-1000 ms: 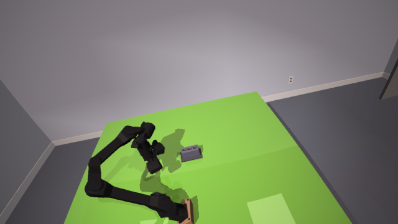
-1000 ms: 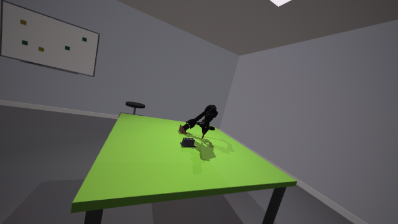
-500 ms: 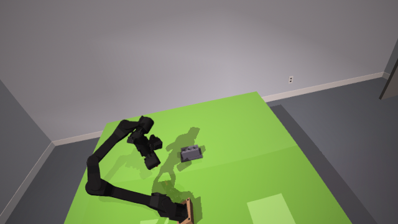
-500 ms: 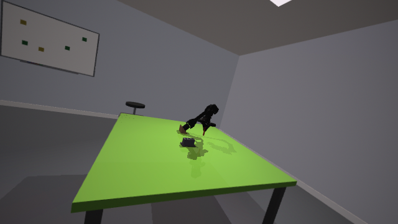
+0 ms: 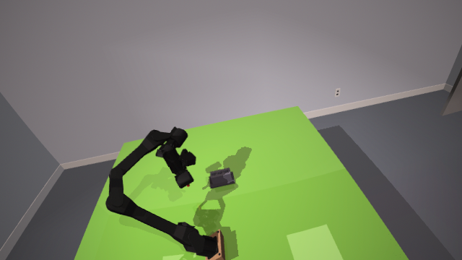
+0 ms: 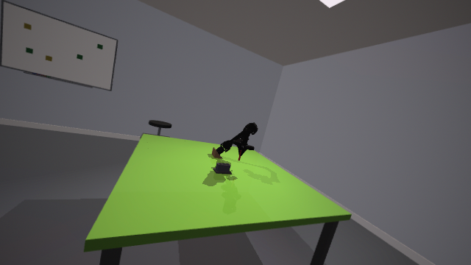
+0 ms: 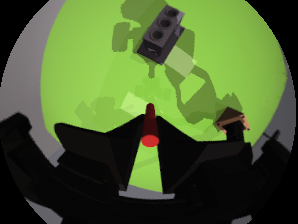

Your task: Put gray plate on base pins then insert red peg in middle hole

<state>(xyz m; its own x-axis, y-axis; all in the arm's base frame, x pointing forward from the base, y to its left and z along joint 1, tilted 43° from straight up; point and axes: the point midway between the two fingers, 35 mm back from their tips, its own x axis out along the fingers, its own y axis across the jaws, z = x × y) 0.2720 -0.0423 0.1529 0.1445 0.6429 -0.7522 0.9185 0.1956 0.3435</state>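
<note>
My gripper (image 7: 149, 117) (image 5: 186, 184) is shut on the red peg (image 7: 150, 140) (image 5: 188, 185) (image 6: 239, 156), holding it above the table. The peg points away from the wrist camera, between the fingertips. The gray plate (image 7: 164, 33) lies on the base (image 7: 151, 57); together they form one dark gray block (image 5: 221, 183) (image 6: 223, 172) on the table. Three round holes in a row show on top in the wrist view. The gripper is to the left of the block in the top view, well apart from it. The pins cannot be made out clearly.
The green table (image 5: 274, 144) (image 6: 154, 206) carries the block and the arm's brown mount (image 5: 220, 245) (image 7: 232, 120). Shadows of the arm fall around the block. A dark stool (image 6: 160, 124) stands beyond the table's far edge in the exterior view.
</note>
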